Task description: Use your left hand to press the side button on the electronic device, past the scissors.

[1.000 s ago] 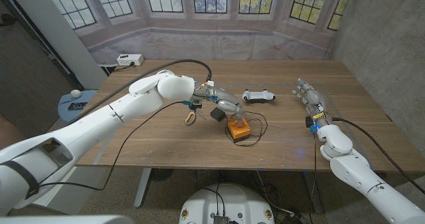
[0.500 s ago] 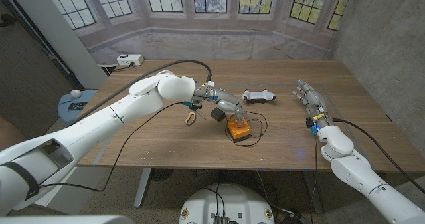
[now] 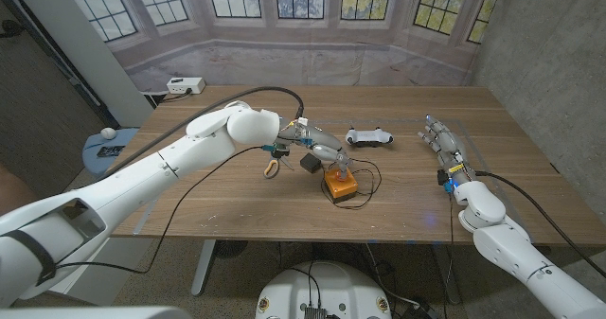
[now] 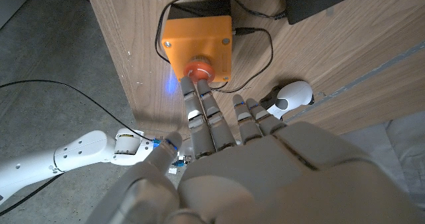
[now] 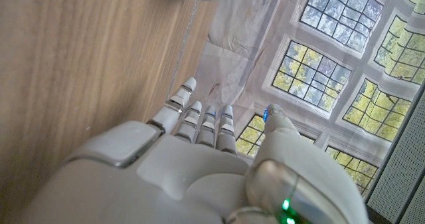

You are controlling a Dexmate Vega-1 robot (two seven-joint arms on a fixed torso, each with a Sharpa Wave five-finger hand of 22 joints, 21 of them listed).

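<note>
Left robot hand (image 3: 322,152) reaching across wooden worktop (image 3: 227,205), fingers extended together, holding nothing; fingertips (image 4: 192,86) touching red button (image 4: 196,68) on top of orange box (image 3: 340,184). In left wrist view, box's black cable (image 4: 259,51) loops on worktop. Scissors (image 3: 272,167) lie near middle of worktop, on left-arm side of box, just beside forearm. White game controller (image 3: 369,136) lies farther back, apart from box. Right robot hand (image 3: 443,141) at right side of worktop, fingers straight and slightly apart, gripping nothing.
</note>
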